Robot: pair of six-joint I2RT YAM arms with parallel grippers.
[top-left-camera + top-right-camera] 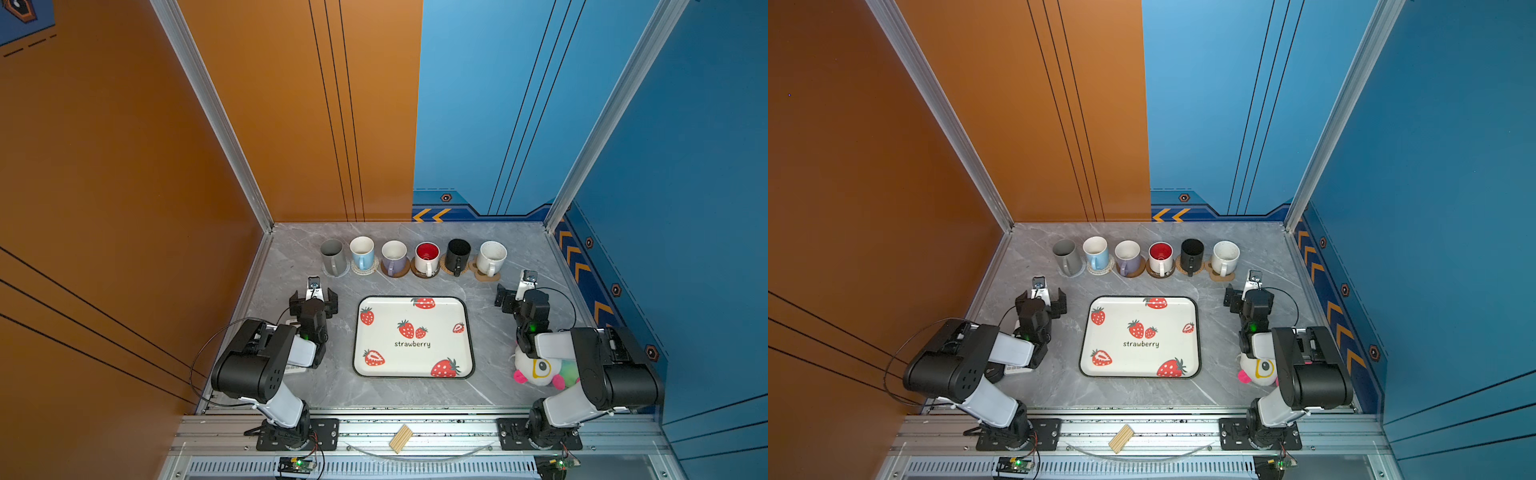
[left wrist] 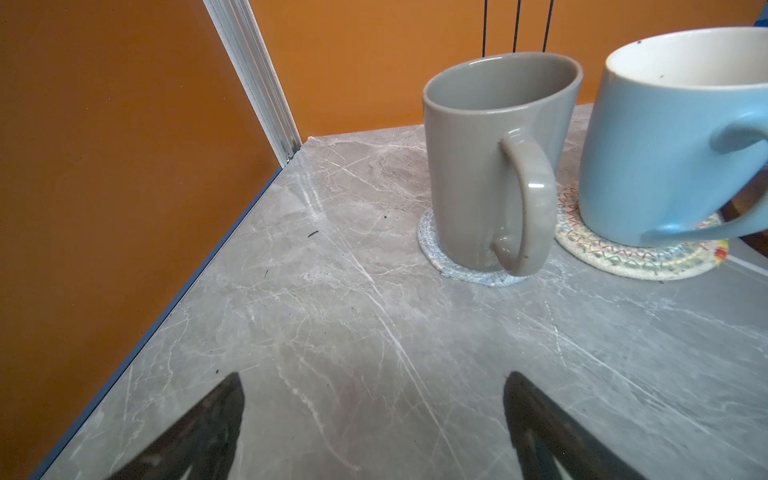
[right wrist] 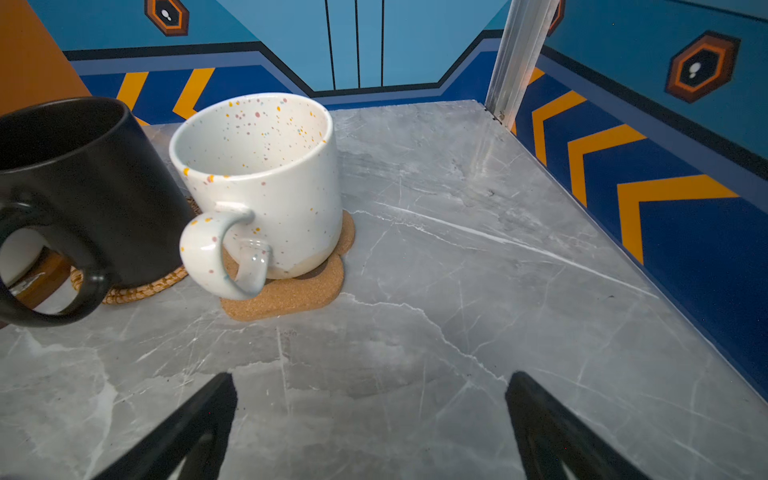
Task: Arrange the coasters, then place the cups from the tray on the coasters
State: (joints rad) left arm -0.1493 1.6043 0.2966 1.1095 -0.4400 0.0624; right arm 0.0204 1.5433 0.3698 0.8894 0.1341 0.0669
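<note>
Tan wood right at the front: a small slatted block (image 1: 401, 437) lies on the metal rail between the two arm bases. Onto the grey marble table (image 1: 332, 382) now, and at near right a white plush toy (image 1: 540, 370) with pink bits sits tucked under the right arm. In the middle, the tray (image 1: 440, 320), white with red strawberries and a dark rim, lies flat between the arms.

Just past its far corners, the pincers. The left gripper (image 2: 374, 382) has its jaws spread wide with only bare marble between them, and the right gripper (image 3: 371, 380) is splayed just as wide, gripping nothing.

And here's the far row, left to right:
- the tall grey cup (image 1: 332, 255) stands on the grey woven coaster (image 2: 432, 245)
- the blue cup (image 1: 362, 251) on the cream woven coaster (image 2: 623, 262)
- the lilac cup (image 1: 394, 257) on a brown disc (image 1: 402, 273)
- the red-lined cup (image 1: 427, 257) on a second brown disc (image 1: 415, 271)
- the black cup (image 1: 458, 253) on the rattan coaster (image 3: 137, 289)
- the speckled white cup (image 1: 491, 255) on the paw-shaped coaster (image 3: 291, 299)

All six are upright, with their handles turned toward the near side.
</note>
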